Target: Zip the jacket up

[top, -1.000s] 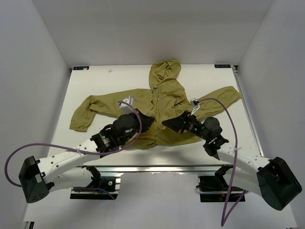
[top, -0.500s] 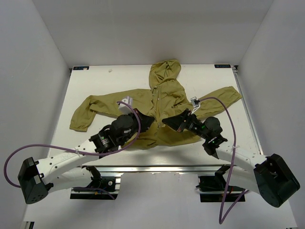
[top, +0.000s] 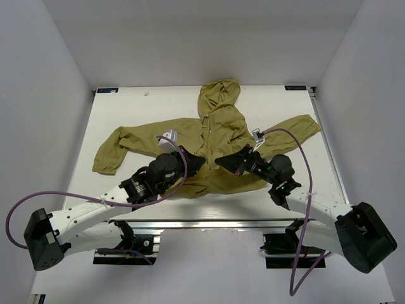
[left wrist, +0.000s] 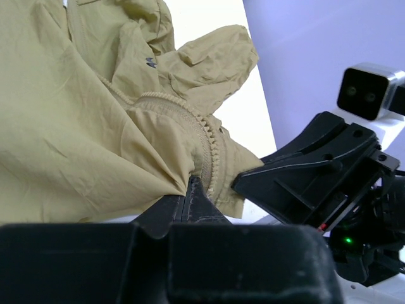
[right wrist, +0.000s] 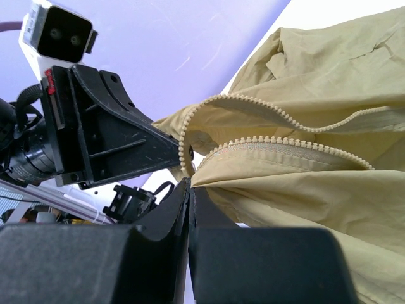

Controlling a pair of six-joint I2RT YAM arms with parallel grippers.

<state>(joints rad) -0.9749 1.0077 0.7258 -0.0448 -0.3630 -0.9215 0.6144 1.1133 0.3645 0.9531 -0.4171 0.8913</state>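
Note:
The olive jacket (top: pixel 218 126) lies flat on the white table (top: pixel 126 107), hood at the far side and sleeves spread to both sides. Its front zipper is undone at the bottom, and the two rows of teeth (right wrist: pixel 285 147) run apart. My left gripper (top: pixel 199 162) is shut on the hem beside the left zipper edge (left wrist: pixel 209 149), seen close in the left wrist view (left wrist: pixel 192 182). My right gripper (top: pixel 221 163) is shut on the bottom corner of the other front panel (right wrist: pixel 190 180). The two grippers sit tip to tip, a few centimetres apart, over the jacket's lower middle.
White walls close in the table on the left, right and far sides. Purple cables (top: pixel 302 158) loop above both arms. The metal rail of the front edge (top: pixel 209 221) runs between the grippers and the arm bases. A sleeve (top: pixel 111 152) reaches toward the left edge.
The right arm's rear links have shifted slightly to the left. Both grippers stay shut on the hem, and the jacket lies as before.

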